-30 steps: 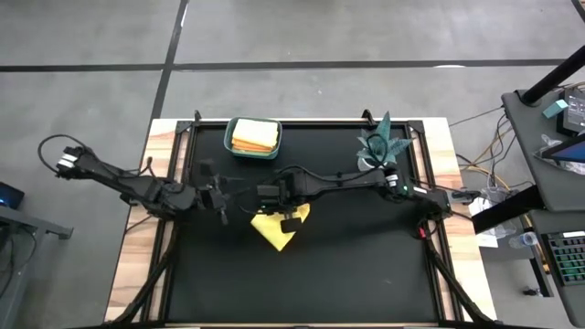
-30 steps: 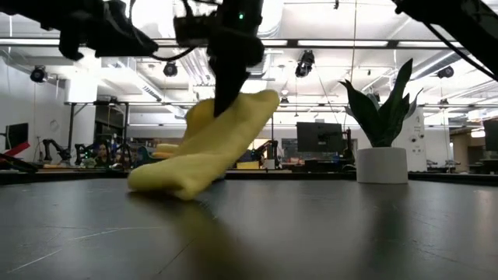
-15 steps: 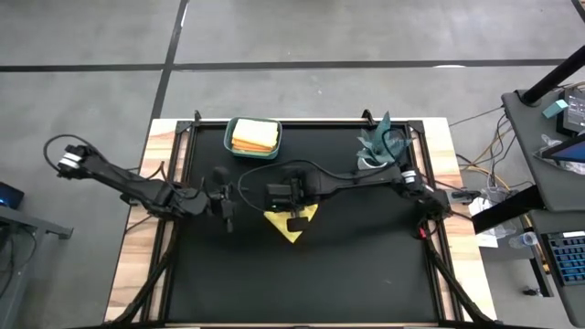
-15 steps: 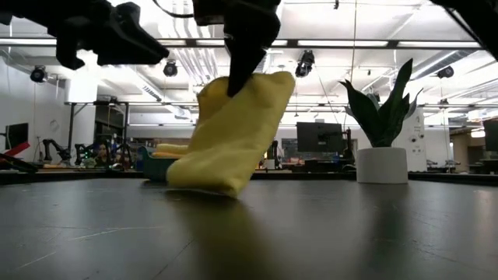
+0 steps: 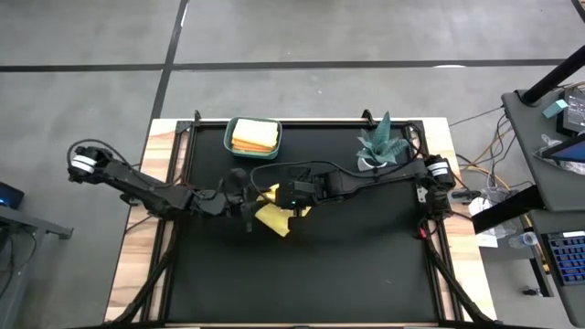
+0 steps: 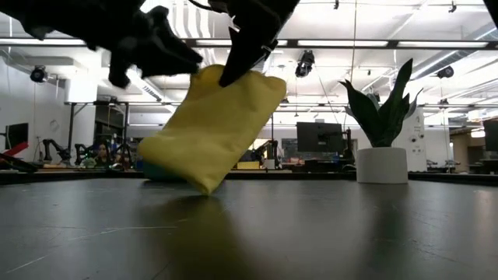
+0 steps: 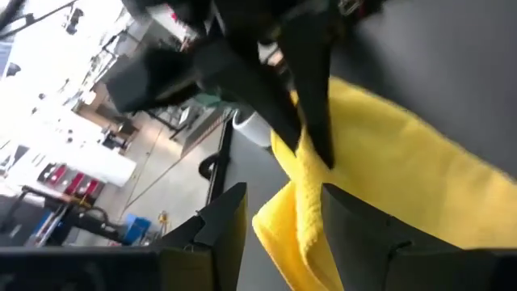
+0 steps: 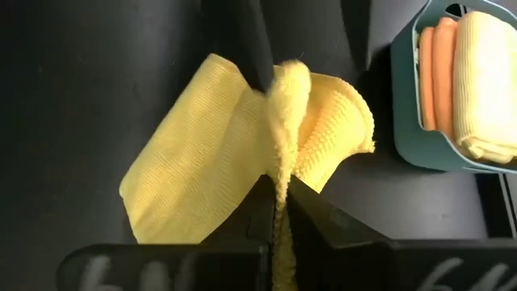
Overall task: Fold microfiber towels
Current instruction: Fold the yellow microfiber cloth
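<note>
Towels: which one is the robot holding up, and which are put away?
The loose yellow towel, pinched by the right gripper at mid-table, hangs with its low edge on the mat. The other towels lie folded in the teal bin.

Yellow ribbed towel [image 8: 202, 170], teal bin [image 8: 408, 121] of orange and pale-yellow towels [image 8: 468, 73], black table [image 5: 347, 265].

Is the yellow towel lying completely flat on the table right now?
No, the right gripper pinches the yellow towel at its upper edge, so it hangs tilted with only its lower end near the table.
</note>
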